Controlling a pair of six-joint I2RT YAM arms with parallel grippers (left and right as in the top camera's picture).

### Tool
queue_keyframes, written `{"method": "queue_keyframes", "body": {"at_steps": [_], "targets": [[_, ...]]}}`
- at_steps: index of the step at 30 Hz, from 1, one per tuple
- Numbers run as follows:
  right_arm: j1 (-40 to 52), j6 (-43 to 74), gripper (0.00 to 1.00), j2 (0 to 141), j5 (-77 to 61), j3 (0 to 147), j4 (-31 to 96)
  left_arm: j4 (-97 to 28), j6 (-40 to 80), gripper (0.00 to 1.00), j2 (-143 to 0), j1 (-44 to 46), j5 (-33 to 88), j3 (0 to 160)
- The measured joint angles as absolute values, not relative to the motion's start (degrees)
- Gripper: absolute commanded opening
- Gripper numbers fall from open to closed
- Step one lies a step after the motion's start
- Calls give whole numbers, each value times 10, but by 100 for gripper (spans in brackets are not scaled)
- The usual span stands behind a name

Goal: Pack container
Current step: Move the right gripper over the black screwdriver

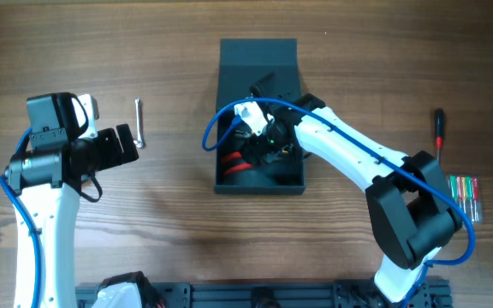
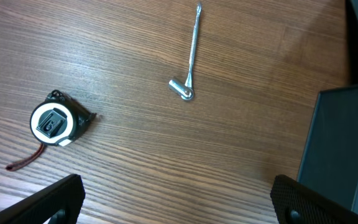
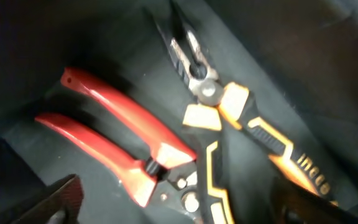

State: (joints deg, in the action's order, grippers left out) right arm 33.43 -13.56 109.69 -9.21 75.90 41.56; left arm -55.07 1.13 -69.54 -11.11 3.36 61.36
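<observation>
The dark teal-grey container [image 1: 229,73] sits at the table's middle with its flap lid open at the far side. Its wall also shows in the left wrist view [image 2: 334,143]. My right gripper [image 1: 272,145] reaches down inside it, open, with its fingers [image 3: 176,205] straddling red-handled pliers [image 3: 114,140] and orange-and-black pliers [image 3: 253,134] lying on the box floor. My left gripper [image 1: 122,145] is open and empty, hovering over bare wood [image 2: 176,199] left of the box. A silver socket wrench [image 2: 191,53] and a black-and-white tape measure [image 2: 55,121] lie on the table beyond it.
A red-handled screwdriver [image 1: 439,128] and a pack of small coloured screwdrivers [image 1: 466,195] lie at the right of the table. The socket wrench [image 1: 139,122] lies between the left arm and the container. The tape measure is hidden under the left arm in the overhead view.
</observation>
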Motion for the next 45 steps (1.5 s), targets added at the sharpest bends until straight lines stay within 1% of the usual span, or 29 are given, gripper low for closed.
{"method": "queue_keyframes", "body": {"at_steps": [3,6,10,12,13,17,19,22,28,32,40,45], "targets": [[334,-134,100,1094,-94,776,489,-550,11,100,-695,-111,34,614],[332,-125,100,1071,-92,832,559,-551,11,100,-695,-111,34,614],[304,-67,100,993,-43,938,599,-551,11,100,-695,-111,35,614],[258,-15,100,933,-4,992,623,-550,11,100,-695,-111,35,614],[220,9,100,905,11,1012,637,-550,11,100,-695,-111,35,614],[77,65,100,855,39,1035,677,-550,11,100,-695,-111,35,614],[3,70,100,861,41,1035,694,-551,11,100,-695,-111,35,614],[-95,56,100,905,39,1028,701,-551,11,100,-695,-111,35,614],[-213,32,100,995,39,1022,707,-551,11,100,-695,-111,35,614],[-246,5,100,1045,39,1021,707,-551,11,100,-695,-111,35,614],[-247,-58,100,1159,27,1021,697,-551,11,100,-695,-111,39,614],[-247,-89,100,1176,13,984,656,-551,11,100,-695,-111,44,614]]}}
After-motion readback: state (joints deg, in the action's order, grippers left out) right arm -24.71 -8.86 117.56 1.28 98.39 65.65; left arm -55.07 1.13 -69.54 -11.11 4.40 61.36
